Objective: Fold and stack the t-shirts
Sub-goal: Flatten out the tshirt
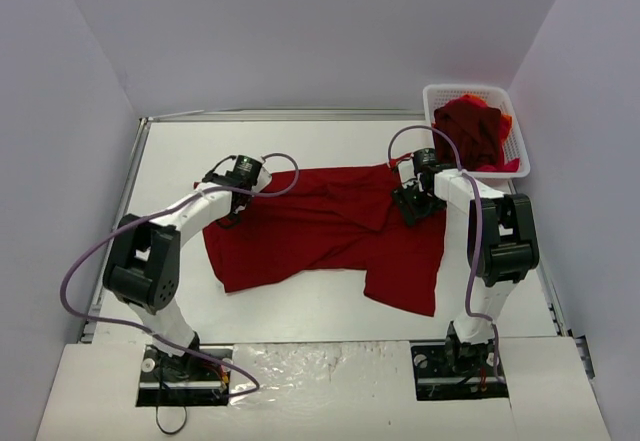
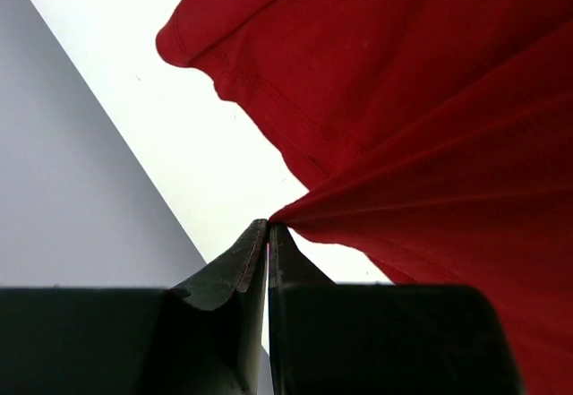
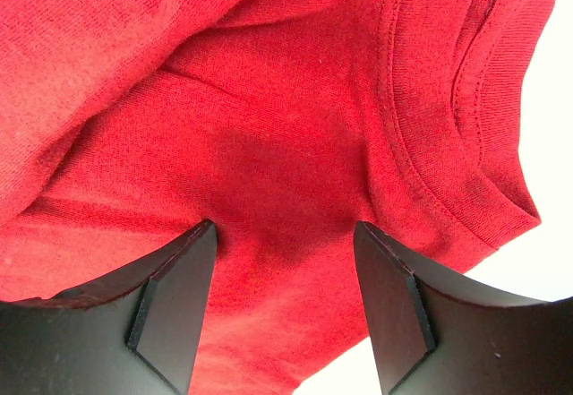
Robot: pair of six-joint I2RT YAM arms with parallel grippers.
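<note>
Red t-shirt [image 1: 320, 226] spread rumpled across the middle of the table [image 1: 300, 311], one flap hanging toward the near edge. Left pincer [image 2: 269, 227] pressed together on a pinch of its left edge, cloth drawn into taut ridges. Right pincer [image 3: 285, 227] spread, poised over fabric just beside the collar, gripping nothing. Looks like the flattening step, ahead of any fold. Next probably calls for the right fingers down and closed on cloth, then a pull apart to smooth wrinkles. Far right corner: white basket [image 1: 470, 91] with more dark red shirts [image 1: 478, 131] heaped inside, close to the right arm. Purple cables [image 1: 285, 166] looping near the cloth, a possible snag.
</note>
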